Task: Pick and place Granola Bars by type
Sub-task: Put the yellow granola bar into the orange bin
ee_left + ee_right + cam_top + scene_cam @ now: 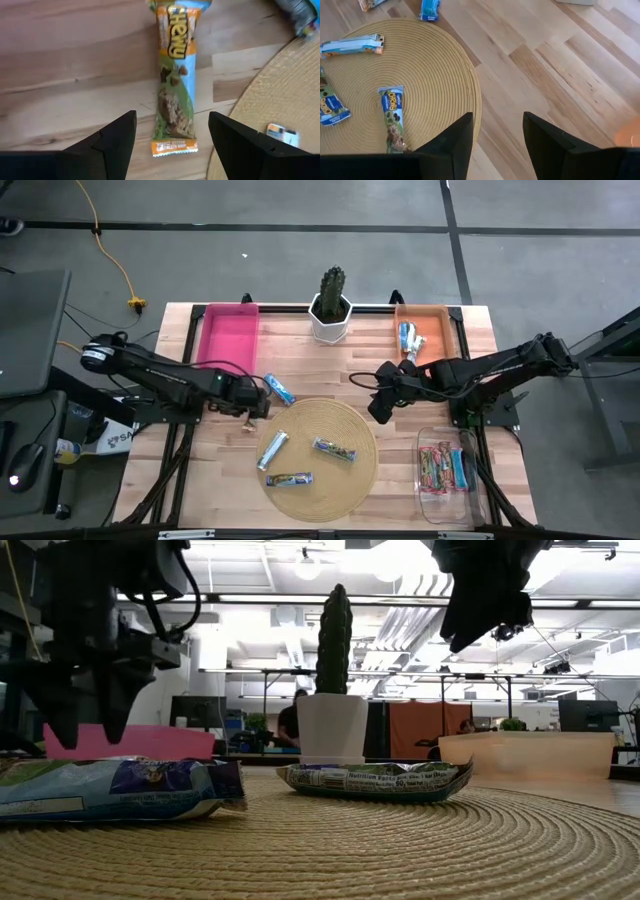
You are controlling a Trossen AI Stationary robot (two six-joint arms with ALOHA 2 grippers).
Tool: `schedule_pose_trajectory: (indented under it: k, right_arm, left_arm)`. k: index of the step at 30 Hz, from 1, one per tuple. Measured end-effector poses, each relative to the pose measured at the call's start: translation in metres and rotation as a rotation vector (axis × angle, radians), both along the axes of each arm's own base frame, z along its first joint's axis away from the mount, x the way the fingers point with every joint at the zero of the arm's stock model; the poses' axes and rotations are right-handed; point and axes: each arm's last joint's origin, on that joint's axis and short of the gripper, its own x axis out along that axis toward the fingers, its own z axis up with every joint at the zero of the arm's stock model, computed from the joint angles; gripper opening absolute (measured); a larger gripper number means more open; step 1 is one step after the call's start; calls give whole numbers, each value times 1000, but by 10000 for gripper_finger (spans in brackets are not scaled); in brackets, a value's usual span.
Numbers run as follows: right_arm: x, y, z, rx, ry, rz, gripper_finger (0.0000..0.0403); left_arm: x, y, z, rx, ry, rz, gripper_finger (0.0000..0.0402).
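Observation:
My left gripper (255, 411) (172, 120) points down, open, low over the wood just left of the round woven mat (318, 445). Its fingers stand on either side of a blue, green and orange "Chewy" bar (174, 95) that lies flat on the table, without touching it. Only that bar's near end (250, 423) shows in the high view. A blue bar (279, 389) lies on the wood nearby. Three bars (273, 448) (334, 448) (289, 478) lie on the mat. My right gripper (381, 407) (497, 120) hangs open above the mat's right edge, holding nothing.
A pink bin (230, 335) stands far left and an orange bin (436, 321) far right, with blue-and-white bars in it. Between them stands a cactus in a white pot (331, 315). A clear tray (447, 498) at the near right holds pink-red bars and a blue one.

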Motion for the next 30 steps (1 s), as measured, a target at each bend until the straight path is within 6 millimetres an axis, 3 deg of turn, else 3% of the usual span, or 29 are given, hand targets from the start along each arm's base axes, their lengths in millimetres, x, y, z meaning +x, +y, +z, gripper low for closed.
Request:
schedule_pose_trajectory:
  k: [13,24,30]
  right_arm:
    - [0,0,0,-16,10,21,156]
    - [-1,0,-1,-13,22,24,156]
    - [-1,0,-1,-13,23,25,156]
  left_arm:
    - [19,-5,-24,1,26,-11,245]
    - [22,-6,-35,-20,92,-43,243]
    - [20,-6,-36,-23,106,-64,194]
